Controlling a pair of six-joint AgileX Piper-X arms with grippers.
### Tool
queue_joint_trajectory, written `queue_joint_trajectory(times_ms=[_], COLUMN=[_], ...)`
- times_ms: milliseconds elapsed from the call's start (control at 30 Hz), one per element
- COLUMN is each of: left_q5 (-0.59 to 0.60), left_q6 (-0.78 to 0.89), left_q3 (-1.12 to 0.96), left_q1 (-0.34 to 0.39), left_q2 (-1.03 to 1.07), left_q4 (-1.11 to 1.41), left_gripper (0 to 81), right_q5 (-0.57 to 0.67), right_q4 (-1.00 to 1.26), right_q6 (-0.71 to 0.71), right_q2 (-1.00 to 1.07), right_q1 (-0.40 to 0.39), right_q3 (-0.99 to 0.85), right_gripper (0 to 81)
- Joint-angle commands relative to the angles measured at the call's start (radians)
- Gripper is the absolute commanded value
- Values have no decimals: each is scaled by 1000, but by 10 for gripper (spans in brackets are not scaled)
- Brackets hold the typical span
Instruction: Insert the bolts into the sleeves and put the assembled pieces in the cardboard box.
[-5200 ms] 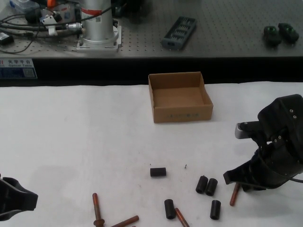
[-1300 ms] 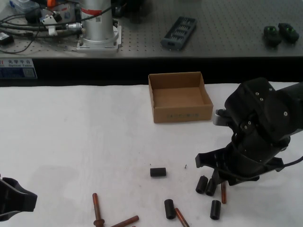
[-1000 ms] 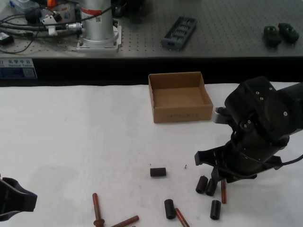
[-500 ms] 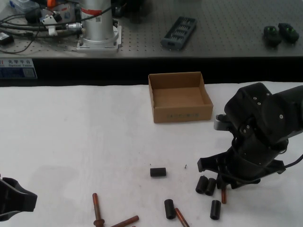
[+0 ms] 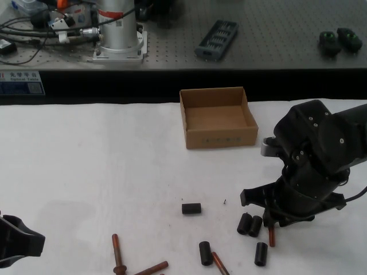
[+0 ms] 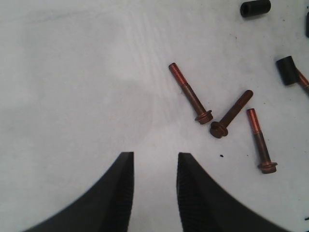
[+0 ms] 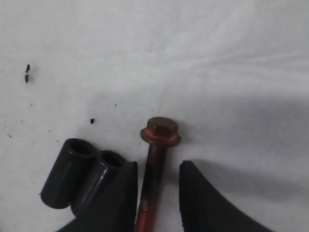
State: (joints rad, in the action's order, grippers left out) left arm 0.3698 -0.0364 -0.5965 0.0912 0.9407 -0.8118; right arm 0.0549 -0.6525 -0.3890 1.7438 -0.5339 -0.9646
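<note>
White bench cover bore the copper bolt between the right gripper's slightly open, unclamped jaws, shank along the fingers, head beyond their tips, black sleeves just beside.

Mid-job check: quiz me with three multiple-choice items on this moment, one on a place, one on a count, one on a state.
1. Where does the bolt between the right gripper's fingers lie?
A. on the white cover beside two sleeves
B. on the grey bench at the back
C. held up in the air

2. How many black sleeves does the high view show?
A. three
B. five
C. eight

3. The cardboard box is:
A. tipped on its side
B. full of assembled pieces
C. upright and empty

Answers:
1 A: the right wrist view shows the bolt flat on the cover next to the pair of sleeves.
2 B: one lies alone, two lie side by side and two more lie nearer the camera.
3 C: its bare floor shows from above.
</note>
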Motion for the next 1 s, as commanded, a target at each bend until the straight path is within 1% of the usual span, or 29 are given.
queue_joint_trajectory(times_ms=[0,333,667,833,967], left_q5=[-6,-6,-6,-6,-6], left_q6=[-15,-15,-15,-15,-15], left_q3=[-6,-6,-6,-6,-6], left_q1=[1,1,1,1,1], left_q2=[3,3,3,3,3], left_q4=[-2,-4,-4,-4,-4], left_gripper=[231,231,231,231,231], right_q5=[3,11,-2,-67,-95], right_q4=[9,-19,-23,-86,-117], right_q6=[-19,-41,-43,15,53], right_q2=[5,66,68,68,68], right_q1=[-3,-33,-50,-48,-48], right_q3=[-6,-6,-6,-6,-6], right_gripper=[223,223,221,221,219])
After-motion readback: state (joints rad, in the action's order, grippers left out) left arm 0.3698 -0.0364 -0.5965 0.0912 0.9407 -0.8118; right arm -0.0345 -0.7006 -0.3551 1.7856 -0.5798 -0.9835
